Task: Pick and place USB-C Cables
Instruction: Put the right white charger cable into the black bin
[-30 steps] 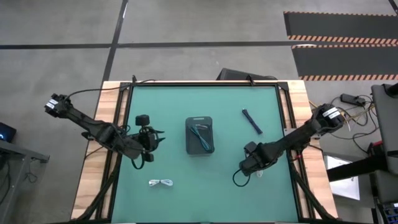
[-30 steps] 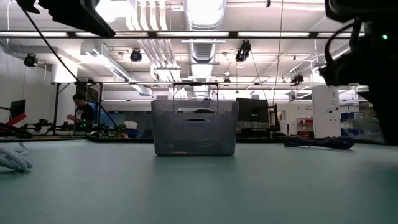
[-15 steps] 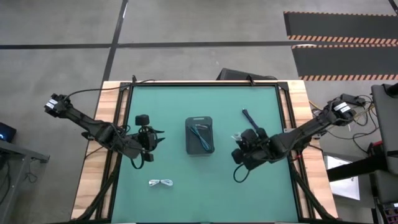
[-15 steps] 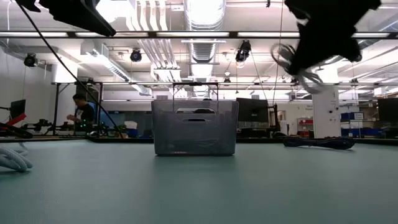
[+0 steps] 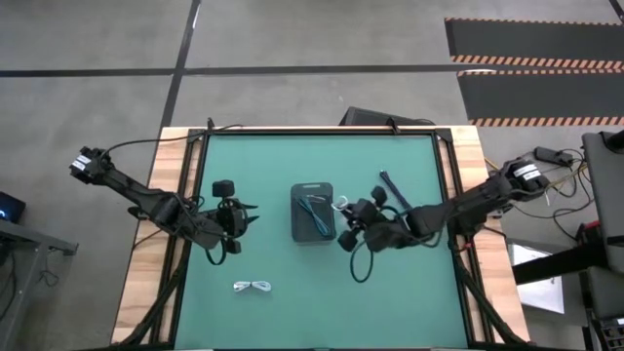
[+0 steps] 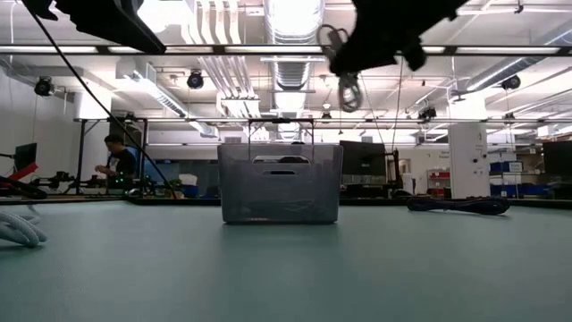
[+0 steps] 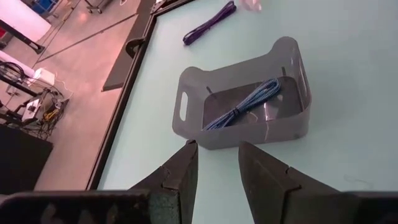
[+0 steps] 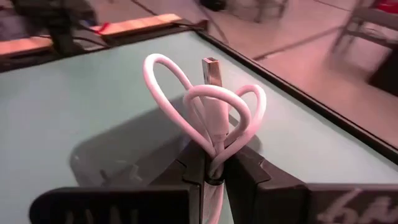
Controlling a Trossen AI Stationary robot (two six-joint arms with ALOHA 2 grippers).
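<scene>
**Q:** Fingers of each arm — how were they set, read from left to right?

**A:** Fingers [image 7: 180, 171] of the left gripper [image 5: 244, 215] were seen slightly parted with nothing between them; that arm was parked left of the grey tray [image 5: 296, 226], aimed toward it. The right gripper [image 5: 343, 235] was shown pinched on a white cable [image 8: 205, 106], whose loops and plug stood up out of the closed fingers [image 8: 245, 171].

**Q:** Where were the cables located?

**A:** At far left, a white coiled cable [image 5: 253, 287] was left on the green mat [image 5: 273, 166] near the front edge, closer to the left arm. One blue braided cable [image 7: 244, 106] was already laid in the tray, along its length. The held white cable [image 5: 340, 204] was carried just right of the tray; in the low view it hung well above the tray's rim [image 6: 344, 89]. Farther right, a dark blue cable [image 5: 394, 189] was stretched straight on the mat, running diagonally toward the back.

**Q:** On which relation was the coming move judged to depend?

**A:** The tray was placed to the left of, and below, the right gripper. A short further carry leftward over the opening was judged necessary before release; otherwise the cable's loops might have caught the near wall.
</scene>
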